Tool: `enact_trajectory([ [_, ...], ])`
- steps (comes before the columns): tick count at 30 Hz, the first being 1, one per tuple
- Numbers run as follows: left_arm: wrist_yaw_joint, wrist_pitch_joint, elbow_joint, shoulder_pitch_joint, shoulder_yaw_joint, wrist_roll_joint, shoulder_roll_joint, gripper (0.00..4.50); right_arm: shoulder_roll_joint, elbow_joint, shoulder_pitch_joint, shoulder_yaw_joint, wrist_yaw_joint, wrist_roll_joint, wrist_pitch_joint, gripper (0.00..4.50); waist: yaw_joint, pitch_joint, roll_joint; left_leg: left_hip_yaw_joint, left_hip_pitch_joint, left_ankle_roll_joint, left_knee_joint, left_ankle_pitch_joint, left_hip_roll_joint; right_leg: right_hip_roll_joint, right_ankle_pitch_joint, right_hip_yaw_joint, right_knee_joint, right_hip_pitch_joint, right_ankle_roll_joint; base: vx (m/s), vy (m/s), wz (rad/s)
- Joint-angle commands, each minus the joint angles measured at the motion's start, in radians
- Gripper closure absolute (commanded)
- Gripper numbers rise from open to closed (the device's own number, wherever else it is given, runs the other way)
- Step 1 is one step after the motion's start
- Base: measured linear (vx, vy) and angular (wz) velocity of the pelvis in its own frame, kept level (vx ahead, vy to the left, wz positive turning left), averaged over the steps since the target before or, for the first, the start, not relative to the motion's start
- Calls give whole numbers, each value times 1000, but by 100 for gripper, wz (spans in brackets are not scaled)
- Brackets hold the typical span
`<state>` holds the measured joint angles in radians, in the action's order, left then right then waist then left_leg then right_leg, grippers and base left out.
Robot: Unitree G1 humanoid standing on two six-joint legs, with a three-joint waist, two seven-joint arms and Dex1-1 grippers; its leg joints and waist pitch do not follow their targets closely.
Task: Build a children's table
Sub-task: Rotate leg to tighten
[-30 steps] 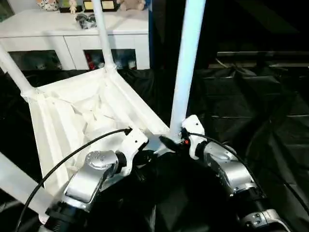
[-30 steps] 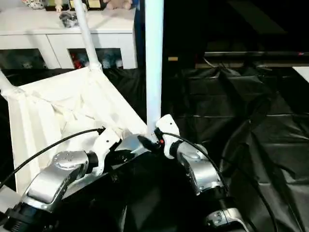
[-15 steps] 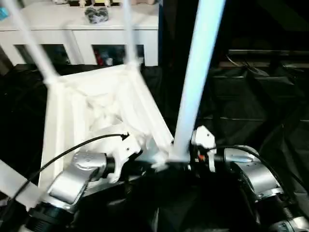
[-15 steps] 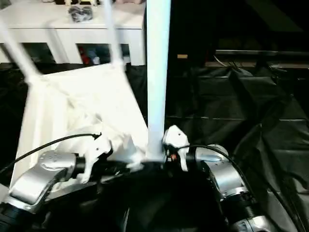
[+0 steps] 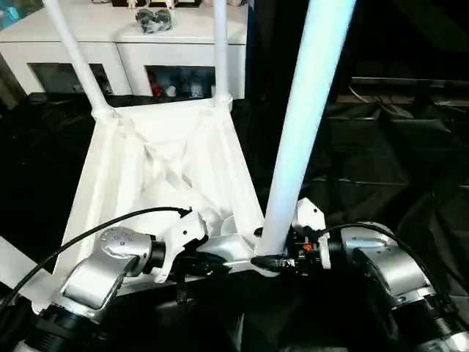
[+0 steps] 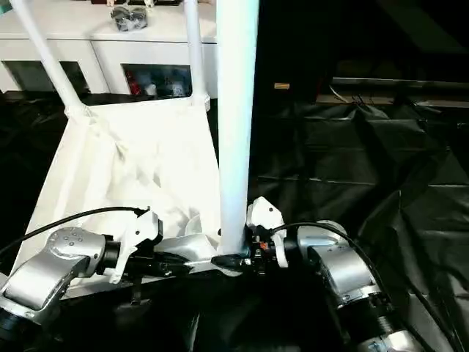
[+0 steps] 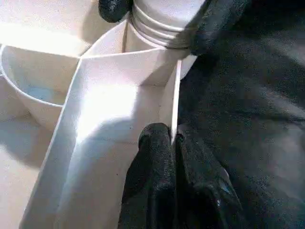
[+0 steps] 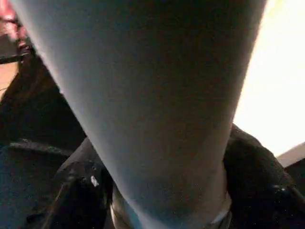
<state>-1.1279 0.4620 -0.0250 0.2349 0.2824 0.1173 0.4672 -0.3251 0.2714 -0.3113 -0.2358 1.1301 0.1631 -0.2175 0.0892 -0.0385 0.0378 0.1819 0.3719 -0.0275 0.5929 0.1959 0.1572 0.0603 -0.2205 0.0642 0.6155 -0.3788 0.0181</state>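
On the black sheet (image 5: pixel 396 161) in front of me the tabletop (image 5: pixel 168 169) lies upside down, its ribbed underside facing up. Two legs stand in the far corner sockets: the far left leg (image 5: pixel 77 59) and the far right leg (image 5: pixel 220 48). A third leg (image 5: pixel 304 125) stands in the near right corner, very close to my camera. At the near left edge of the head view I see a piece of one more white tube (image 5: pixel 15 268), but I cannot tell if it sits in its socket or only lies there.

My left gripper (image 7: pixel 172 143) is clenched on the thin near rim of the tabletop, just beside the near right socket; in the left wrist view the two black fingers (image 7: pixel 155 157) pinch the plastic wall between them. My right gripper (image 5: pixel 275 260) is at the base of the third leg, one finger on each side of the tube where it enters the socket. In the left wrist view these fingertips (image 7: pixel 217 19) touch the ribbed collar of the leg, so I judge that it is grasping the leg, not fully tight perhaps.

My judgement: the task is well advanced. At least three legs are in place. What is left is to seat this near right leg firmly, to check the fourth one, and then to turn the table on its feet. Behind the table a white cabinet (image 5: pixel 110 37) stands against the wall.
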Motion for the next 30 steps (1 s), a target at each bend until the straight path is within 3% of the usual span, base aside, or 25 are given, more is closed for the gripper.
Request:
enact_trajectory([
  [1, 96, 8, 2, 28, -9, 20, -78, 450, 78, 53, -1, -54, -106, -43, -10, 178, -6, 43, -13, -33, -13, 53, -75, 170, 82, 101, -180, -60, -80, 32, 228, 0, 0, 0],
  [2, 156, 26, -9, 39, -9, -2, -115, 450, 127, 129, -21, -36, -248, -92, 9, 178, -9, 39, -14, -34, -12, 42, -77, 184, 81, 102, -212, -61, -83, 31, 223, 0, 0, 0],
  [3, 175, 34, -11, 43, -8, -8, -128, 450, 142, 153, -28, -30, -295, -107, 17, 179, -20, 33, -14, -39, -13, 8, -83, 240, 77, 105, -341, -58, -92, 34, 196, 0, 0, 0],
  [4, 203, 43, -14, 48, -10, -17, -144, 450, 160, 179, -35, -22, -346, -117, 25, 179, -22, 33, -14, -41, -14, 0, -84, 256, 77, 106, -376, -57, -96, 34, 182, 0, 0, 0],
  [7, 277, 71, -21, 65, -8, -39, -195, 450, 223, 249, -61, 16, -497, -128, 23, 180, -34, 32, -13, -42, -20, -11, -86, 286, 77, 102, -393, -62, -101, 26, 166, 0, 0, 0],
  [9, 338, 90, -24, 74, -11, -52, -237, 450, 254, 285, -79, 24, -567, -141, 20, 180, -40, 33, -12, -46, -16, -18, -89, 296, 77, 103, -399, -60, -101, 31, 157, 0, 0, 0],
  [11, 386, 109, -18, 77, -8, -62, -279, 450, 272, 301, -84, 16, -580, -162, 41, 180, -41, 34, -11, -44, -18, -16, -88, 303, 77, 102, -388, -61, -102, 28, 156, 0, 0, 0],
  [12, 389, 112, -11, 74, 1, -64, -288, 450, 278, 298, -83, 15, -572, -161, 44, 124, -39, 34, -8, -43, -21, -13, -87, 302, 77, 102, -375, -62, -103, 27, 160, 0, 0, 0],
  [13, 389, 114, -6, 71, 6, -65, -295, 450, 283, 297, -83, 20, -563, -154, 47, 110, -38, 35, -12, -41, -20, -2, -86, 290, 76, 101, -354, -64, -103, 28, 162, 0, 0, 0],
  [16, 364, 103, 5, 62, 15, -55, -284, 450, 274, 276, -87, 20, -522, -129, 55, 105, -36, 40, -6, -40, -15, 18, -84, 243, 77, 99, -266, -64, -95, 33, 179, 0, 0, 0],
  [19, 304, 67, 10, 57, 9, -40, -236, 450, 227, 229, -83, -13, -422, -119, 97, 71, -32, 44, -8, -36, -15, 40, -78, 208, 75, 100, -203, -64, -90, 35, 195, 0, 0, 0],
  [24, 258, 54, 15, 56, -1, -29, -200, 450, 177, 181, -69, -43, -299, -102, 142, 71, -26, 53, -9, -33, -6, 87, -67, 111, 75, 98, -73, -60, -75, 43, 216, 0, 0, 0],
  [25, 199, 40, 24, 51, -2, -14, -163, 450, 130, 129, -51, -58, -189, -71, 140, 71, -25, 52, -9, -34, -4, 102, -67, 96, 74, 96, -47, -57, -73, 44, 223, 0, 0, 0],
  [28, 135, 27, 32, 46, -7, 5, -126, 450, 74, 73, -31, -72, -71, -36, 125, 71, -20, 51, -8, -34, -8, 124, -66, 115, 78, 94, -54, -55, -72, 41, 228, 0, 0, 0],
  [30, 84, 2, 28, 41, -6, 18, -89, 450, 19, 31, -18, -81, 30, -1, 92, 71, -17, 48, -8, -33, -9, 120, -69, 137, 81, 93, -89, -55, -75, 38, 231, 0, 0, 0],
])
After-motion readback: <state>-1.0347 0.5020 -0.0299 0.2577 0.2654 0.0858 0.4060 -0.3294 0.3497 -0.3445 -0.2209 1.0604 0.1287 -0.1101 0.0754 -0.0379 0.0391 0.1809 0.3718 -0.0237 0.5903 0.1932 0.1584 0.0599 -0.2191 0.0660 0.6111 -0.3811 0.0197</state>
